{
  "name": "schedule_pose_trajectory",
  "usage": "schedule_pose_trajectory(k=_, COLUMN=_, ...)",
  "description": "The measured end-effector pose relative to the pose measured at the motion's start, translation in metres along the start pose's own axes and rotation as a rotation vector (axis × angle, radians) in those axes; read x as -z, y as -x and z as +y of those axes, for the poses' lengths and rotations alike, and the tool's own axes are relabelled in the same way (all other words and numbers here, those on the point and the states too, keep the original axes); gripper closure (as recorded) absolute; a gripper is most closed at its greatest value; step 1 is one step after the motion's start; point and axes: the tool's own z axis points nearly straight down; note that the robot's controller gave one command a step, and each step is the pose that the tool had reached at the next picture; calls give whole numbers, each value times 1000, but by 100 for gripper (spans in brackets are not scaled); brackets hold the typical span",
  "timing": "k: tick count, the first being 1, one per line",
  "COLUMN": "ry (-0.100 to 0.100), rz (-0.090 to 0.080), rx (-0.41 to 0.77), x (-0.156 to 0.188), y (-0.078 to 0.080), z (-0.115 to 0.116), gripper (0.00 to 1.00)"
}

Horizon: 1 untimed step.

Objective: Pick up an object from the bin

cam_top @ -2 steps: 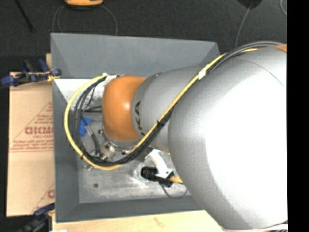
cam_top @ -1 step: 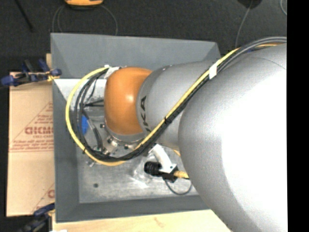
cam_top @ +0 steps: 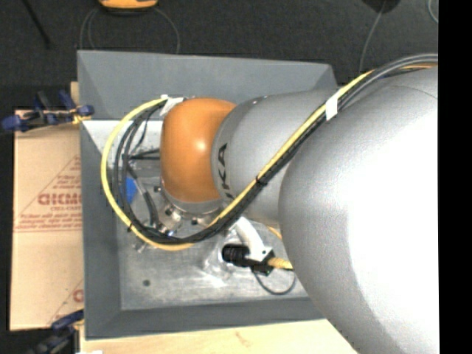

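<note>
My gripper's metal body [cam_top: 175,214] sits low over the left middle of the bin, under the orange wrist cover. Just left of it a small blue thing [cam_top: 130,190] lies on the bin floor behind the cables. To its right, near the bin's front, lies a white thing with a black cylindrical end and a yellow tip [cam_top: 248,248], with a thin black cord looping from it. What lies straight beneath the gripper is hidden.
The large grey arm covers the right half and the middle of the bin. Yellow and black cables loop round the wrist on the left. Bare grey floor shows at the front left, with one small dark speck [cam_top: 146,282].
</note>
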Motion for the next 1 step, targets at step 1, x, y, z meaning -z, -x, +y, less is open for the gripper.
schedule_pose_trajectory(k=1, ry=1, rz=-1, rx=7, x=28, y=1, z=1, gripper=100)
